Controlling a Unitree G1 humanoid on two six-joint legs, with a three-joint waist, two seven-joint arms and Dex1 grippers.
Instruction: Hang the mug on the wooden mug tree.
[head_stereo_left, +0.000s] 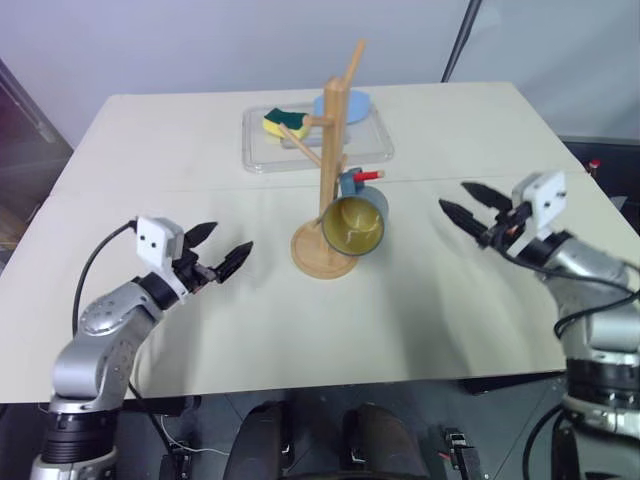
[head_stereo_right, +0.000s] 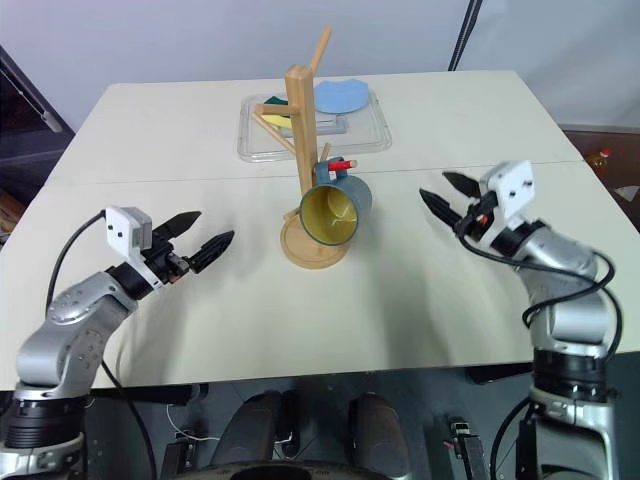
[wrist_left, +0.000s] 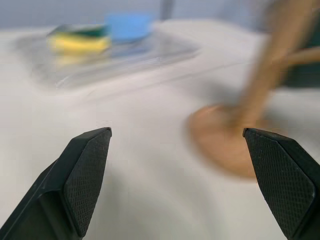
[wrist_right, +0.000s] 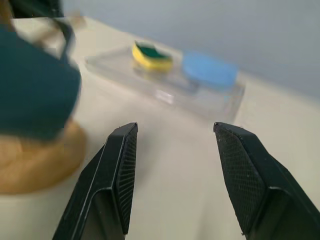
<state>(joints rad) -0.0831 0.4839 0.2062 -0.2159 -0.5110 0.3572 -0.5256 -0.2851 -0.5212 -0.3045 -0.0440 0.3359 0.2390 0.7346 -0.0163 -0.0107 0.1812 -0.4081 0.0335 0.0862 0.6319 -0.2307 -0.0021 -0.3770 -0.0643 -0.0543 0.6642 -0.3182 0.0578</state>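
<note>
teal-blue ceramic mug (head_stereo_left: 358, 218) hangs on the light-wood mug tree (head_stereo_left: 333, 150); left gripper (head_stereo_left: 222, 252) and right gripper (head_stereo_left: 468, 203) both spread, empty.

Mug (head_stereo_left: 356, 222) hangs tilted on wooden mug tree (head_stereo_left: 332, 170), apparently by its handle. Left gripper (head_stereo_left: 222, 251) and right gripper (head_stereo_left: 466, 203) flank it, jaws parted, nothing held.

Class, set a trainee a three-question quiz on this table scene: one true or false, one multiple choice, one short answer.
1. True or false: the mug hangs on the wooden mug tree.
2. What does the right gripper hold? A) the mug B) a sponge C) nothing
3. Name the yellow and green thing in the clear tray.

Key: 1 true. 2 C; both it and the left gripper are open and empty. 3 a sponge.
</note>
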